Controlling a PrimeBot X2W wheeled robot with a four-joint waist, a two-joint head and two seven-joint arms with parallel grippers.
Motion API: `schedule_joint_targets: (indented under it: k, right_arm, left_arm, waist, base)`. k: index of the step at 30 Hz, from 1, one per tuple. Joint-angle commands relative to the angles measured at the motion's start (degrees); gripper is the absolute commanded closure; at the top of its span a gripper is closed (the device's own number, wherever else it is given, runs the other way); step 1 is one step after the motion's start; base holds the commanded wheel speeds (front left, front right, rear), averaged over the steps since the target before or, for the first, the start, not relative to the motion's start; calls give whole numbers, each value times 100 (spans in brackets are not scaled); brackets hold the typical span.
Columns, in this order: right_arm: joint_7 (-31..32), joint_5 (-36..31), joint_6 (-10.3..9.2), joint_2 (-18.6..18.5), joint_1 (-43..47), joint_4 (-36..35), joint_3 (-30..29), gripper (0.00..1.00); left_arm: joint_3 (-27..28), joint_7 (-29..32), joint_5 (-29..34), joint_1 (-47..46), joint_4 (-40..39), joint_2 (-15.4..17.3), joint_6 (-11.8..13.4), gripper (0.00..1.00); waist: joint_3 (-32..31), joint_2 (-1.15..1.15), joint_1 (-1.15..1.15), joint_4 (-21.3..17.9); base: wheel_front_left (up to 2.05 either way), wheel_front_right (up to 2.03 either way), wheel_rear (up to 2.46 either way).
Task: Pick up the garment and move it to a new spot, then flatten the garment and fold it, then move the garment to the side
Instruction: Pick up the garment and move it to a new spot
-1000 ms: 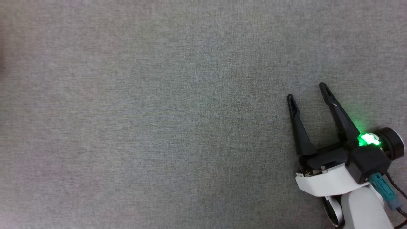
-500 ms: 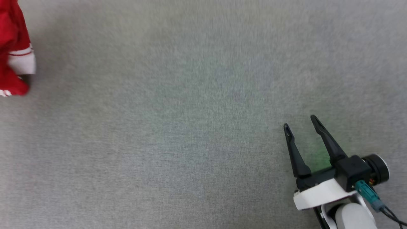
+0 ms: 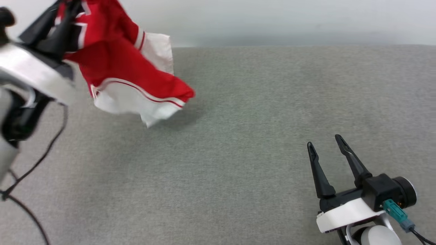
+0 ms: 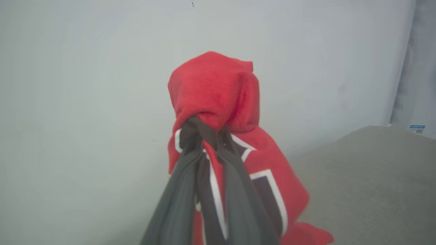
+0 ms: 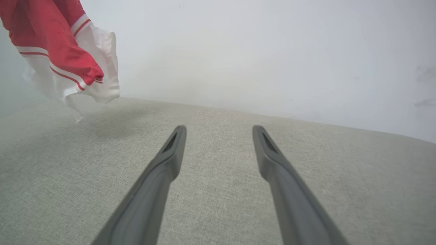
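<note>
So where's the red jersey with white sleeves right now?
Head view, upper left: the red jersey with white sleeves hangs bunched from the left gripper, above the grey fabric surface.

No legible text (garment point(image 4: 213, 88) lettering bunched, blue label point(image 4: 417, 130) blurred)

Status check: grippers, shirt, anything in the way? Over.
Left gripper shut on the shirt, which hangs bunched over the grey surface. Right gripper open, empty, low. No obstacle seen.
</note>
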Motion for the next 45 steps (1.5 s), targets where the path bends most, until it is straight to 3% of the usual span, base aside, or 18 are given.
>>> schedule_joint_targets:
  k: [1,8,15,20,26,33,34,35,40,45]
  right_arm:
    - [-9,28,-6,11,86,5,-38,0]
    - [-9,146,-6,12,-37,-73,-59,0]
    - [-9,251,-6,12,-28,-130,-104,0]
    - [-9,315,-6,13,0,-148,-166,0]
    - [-9,337,-6,12,9,-168,-269,0]
    - [-9,198,-6,13,54,-135,-314,0]
    - [-9,184,-6,13,62,-124,-308,0]
    - [-9,164,-6,13,69,-111,-308,0]
    - [-9,146,-6,13,116,-77,-283,0]
    - [-9,150,-6,12,195,-55,-265,0]
  left_arm:
    - [-20,-57,112,-57,-187,-185,106,100]
    - [-322,-84,844,-417,-627,-773,409,100]
    - [-701,-101,1550,-693,-626,-1123,294,100]
    - [-1385,-113,1895,-51,-752,-1446,228,100]
    - [-2337,-116,1960,1202,-523,-2082,210,100]
    - [-2718,-132,2050,2163,200,-2843,100,100]
    - [-2740,-135,2086,2236,284,-2930,81,57]
    - [-2753,-137,2141,2294,358,-3001,77,0]
    - [-2419,-135,2277,2494,382,-3129,129,0]
    - [-1664,-129,2362,2710,13,-2921,277,0]
  waist:
    - [-137,0,0,-173]
    - [-103,0,0,-604]
    - [86,0,0,-962]
    - [130,0,0,-1139]
    - [106,0,0,-1178]
    - [11,0,0,-971]
    - [-11,0,0,-935]
    - [-34,0,0,-896]
    - [-217,0,0,-687]
    - [-485,0,0,-451]
  base:
    - [0,0,0]
    - [0,0,0]
    - [0,0,0]
    - [0,0,0]
    - [0,0,0]
    - [0,0,0]
    - [0,0,0]
    - [0,0,0]
    - [0,0,0]
    - [0,0,0]
